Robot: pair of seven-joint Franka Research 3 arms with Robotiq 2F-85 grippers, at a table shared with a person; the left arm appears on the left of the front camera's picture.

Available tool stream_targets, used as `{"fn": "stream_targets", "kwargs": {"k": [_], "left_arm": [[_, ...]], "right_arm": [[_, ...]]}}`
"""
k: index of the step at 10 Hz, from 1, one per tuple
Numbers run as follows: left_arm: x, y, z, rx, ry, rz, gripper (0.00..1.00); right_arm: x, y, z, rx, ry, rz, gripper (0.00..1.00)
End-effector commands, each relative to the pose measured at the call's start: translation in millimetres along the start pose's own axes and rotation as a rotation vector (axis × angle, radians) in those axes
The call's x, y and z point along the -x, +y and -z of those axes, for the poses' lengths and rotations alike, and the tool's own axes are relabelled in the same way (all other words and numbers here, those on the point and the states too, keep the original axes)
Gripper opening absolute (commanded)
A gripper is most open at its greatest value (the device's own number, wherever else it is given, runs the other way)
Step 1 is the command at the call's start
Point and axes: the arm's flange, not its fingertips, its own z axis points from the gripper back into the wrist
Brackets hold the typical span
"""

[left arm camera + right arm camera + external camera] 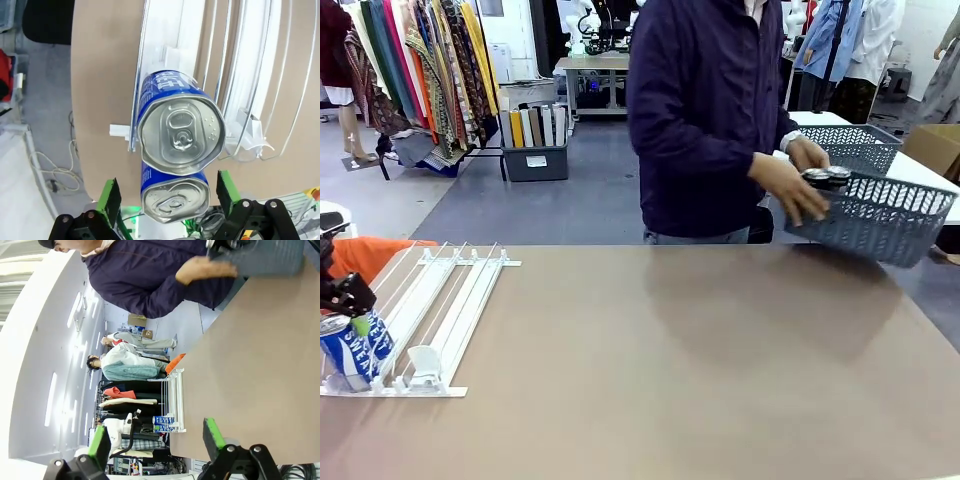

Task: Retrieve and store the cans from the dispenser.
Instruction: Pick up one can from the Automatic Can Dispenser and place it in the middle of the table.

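The left claw (350, 318) sits over a blue can (355, 356) at the dispenser's (440, 310) near end on the bench (670, 360); a person's hand (792, 190) holds a grey basket (882, 218) carrying cans (827, 176).

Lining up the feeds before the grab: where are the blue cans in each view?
Front: blue cans at the left edge, at the low end of the dispenser.
Left wrist: cans centre frame, silver tops facing the camera.
Right wrist: cans small, low centre.
Shared landmark: the dispenser's white rails.
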Motion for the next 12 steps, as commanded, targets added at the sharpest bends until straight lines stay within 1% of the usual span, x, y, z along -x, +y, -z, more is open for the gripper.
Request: {"fn": "stream_targets", "kwargs": {"k": [1,2,3,4,5,10,12], "left_arm": [[-2,-3,2,-0.023,-0.004,-0.012,1.00],[-3,-1,3,-0.020,0.002,-0.020,1.00],[-2,0,3,-0.026,-0.003,-0.016,0.70],[-1,0,2,-0.032,0.002,-0.016,0.10],[-2,1,2,-0.032,0.002,-0.017,0.00],[1,-2,2,-0.024,0.007,-0.015,0.00],[16,-8,-17,-0.004,-0.022,0.000,0.00]], "right_arm": [[-2,2,2,-0.029,-0.011,-0.025,1.00],[-2,2,2,-0.029,-0.011,-0.025,1.00],[-2,2,2,-0.029,-0.011,-0.025,1.00],[-2,2,2,-0.029,-0.011,-0.025,1.00],[-2,2,2,-0.029,-0.011,-0.025,1.00],[-2,2,2,-0.029,-0.011,-0.025,1.00],[-2,2,2,-0.029,-0.011,-0.025,1.00]]}}
